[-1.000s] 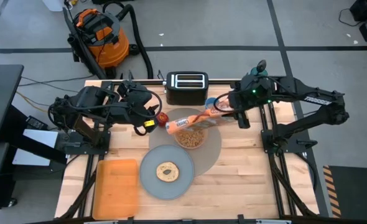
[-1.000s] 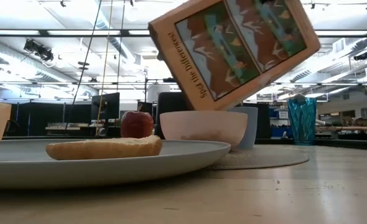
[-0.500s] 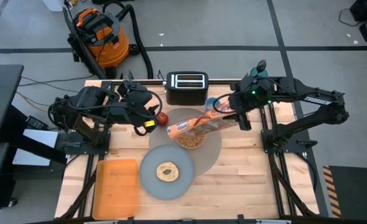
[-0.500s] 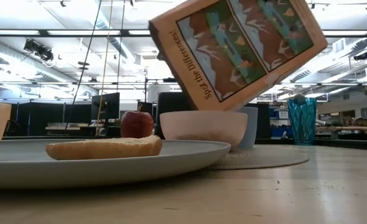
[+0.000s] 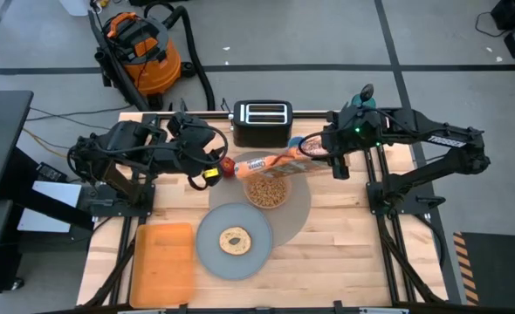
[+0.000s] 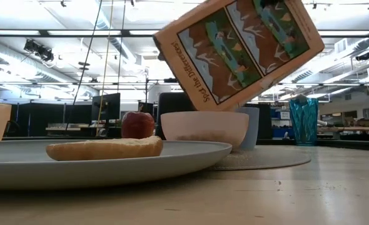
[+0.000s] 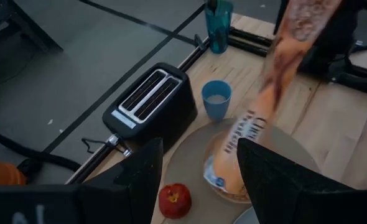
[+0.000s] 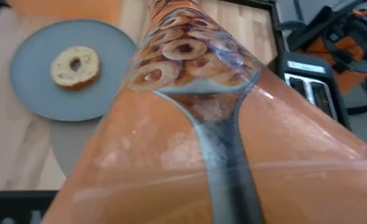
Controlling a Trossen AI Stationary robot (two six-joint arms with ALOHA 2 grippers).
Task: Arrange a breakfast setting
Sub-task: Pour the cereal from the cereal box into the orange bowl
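Right gripper point(image 5: 327, 155), centre-right of the high view, has its fingers clamped on the cereal box point(image 5: 271, 163). Over the last second the box has swung from lying diagonally across the pink bowl point(image 5: 266, 190) to sitting more level along the bowl's upper edge. In the low view its lower corner is still at the bowl rim. The bowl shows cereal inside, so the pour looks done or nearly so, and the box is likely being righted.

Bowl sits on the mat point(image 5: 299, 205), centre frame. Grey plate point(image 5: 214, 249) with a bagel point(image 5: 235, 240) is lower centre, overlapping the mat. Apple point(image 5: 229, 165) is just left of the bowl, blue cup point(image 7: 216, 99) near the toaster point(image 5: 262, 123).

Left gripper point(image 5: 207, 167) waits by the apple, fingers spread, holding nothing.
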